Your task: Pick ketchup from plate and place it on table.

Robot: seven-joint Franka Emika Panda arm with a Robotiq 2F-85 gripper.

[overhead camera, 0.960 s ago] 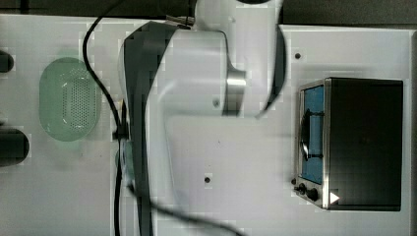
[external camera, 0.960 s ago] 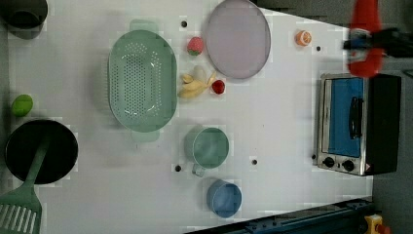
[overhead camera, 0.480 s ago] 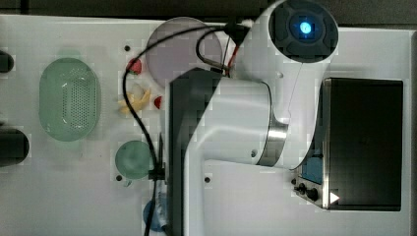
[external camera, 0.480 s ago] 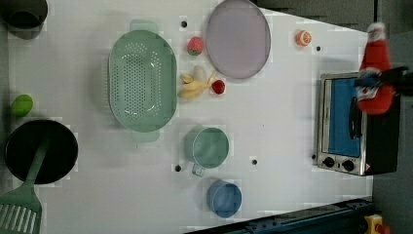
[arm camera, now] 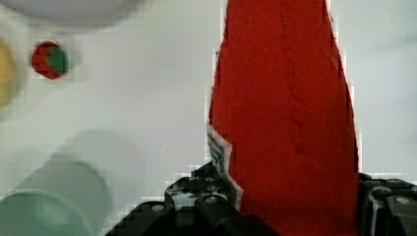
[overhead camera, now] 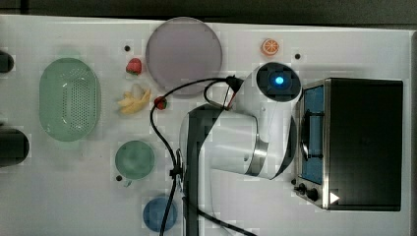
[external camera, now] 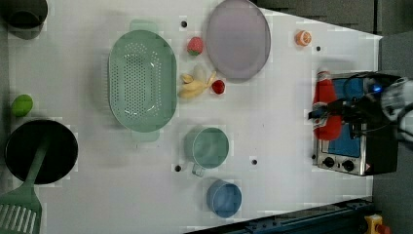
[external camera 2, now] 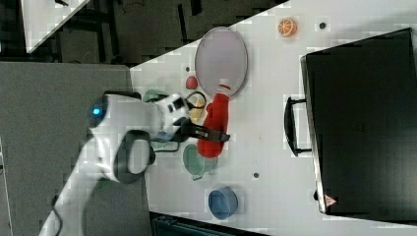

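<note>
Claw: the black two-fingered gripper (external camera 2: 212, 133) of the white arm is pinching the ketchup around its lower body, one finger on each side.
Ketchup: a narrow red toy bottle with a white cap and a label strip (external camera 2: 215, 127), held in the air and lying sideways across the right view, cap end toward the plate; in the left view it (external camera: 326, 111) shows in front of the toaster oven's blue door, and in the wrist view its red body (arm camera: 287, 113) rises from between the fingers.
Plate: a large flat round lilac-grey plate (overhead camera: 183, 55), bare, near the table's far edge in the top view.
Table: a big white tabletop with small dark holes (overhead camera: 98, 196).
Beside the plate: a red toy strawberry with green leaves (overhead camera: 134, 66), a small red and green berry (overhead camera: 160, 103) and a yellow toy banana bunch (overhead camera: 133, 100).
Further from the plate: a green oval perforated basket (overhead camera: 70, 100), a green cup (overhead camera: 134, 159), a blue cup (overhead camera: 160, 214), an orange slice (overhead camera: 269, 46).
Oven: a black toaster oven with a blue glass door (overhead camera: 361, 142), on the plate's right in the top view.
</note>
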